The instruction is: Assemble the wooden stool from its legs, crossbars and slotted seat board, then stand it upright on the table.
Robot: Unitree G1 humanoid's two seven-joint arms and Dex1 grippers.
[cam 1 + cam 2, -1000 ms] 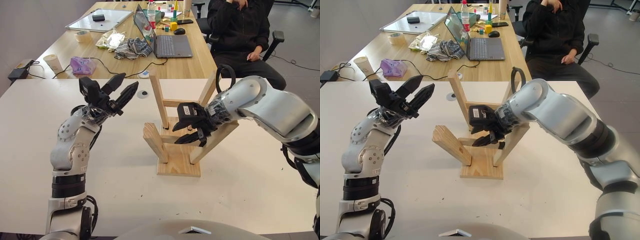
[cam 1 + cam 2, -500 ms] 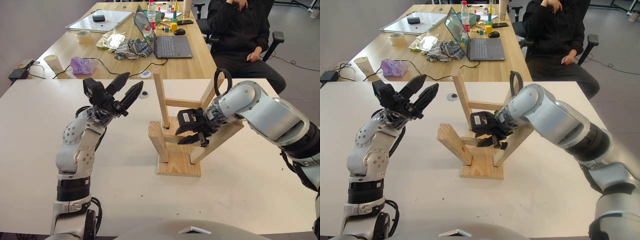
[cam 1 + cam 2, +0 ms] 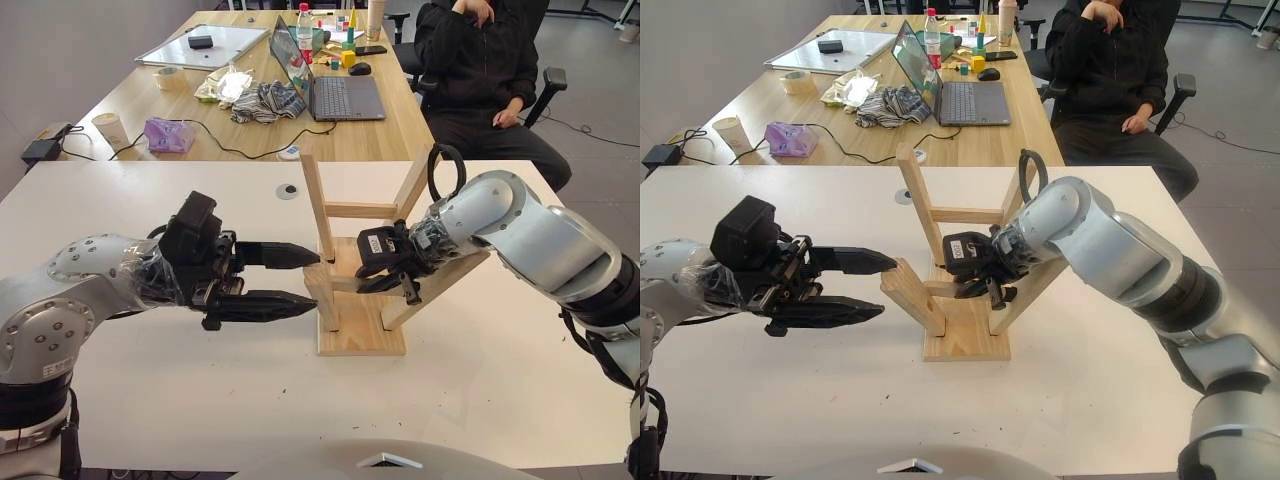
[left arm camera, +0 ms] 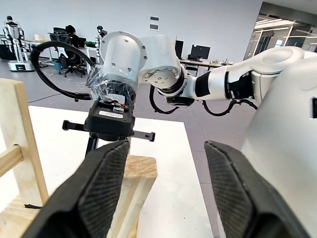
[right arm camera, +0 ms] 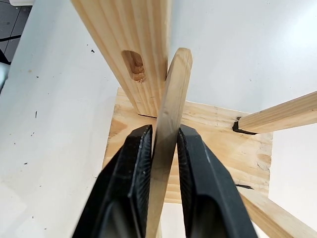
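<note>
At tabletop [image 3: 200, 400] centre the upturned stool [image 3: 320, 200] sits on its seat board [image 3: 362, 340], its leaning near leg [image 3: 915, 305] just at 3 o'clock of the wide-open left end effector [image 3: 313, 281], while the right end effector [image 5: 164, 134] pinches a crossbar [image 5: 172, 96].

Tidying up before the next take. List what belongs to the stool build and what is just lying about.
Stool build:
- seat board
- legs
- crossbar, clamped in the right end effector
- left end effector, open

Lying about, on the wooden table behind:
- laptop
- striped cloth
- purple pouch
- paper cup
- tape roll
</note>
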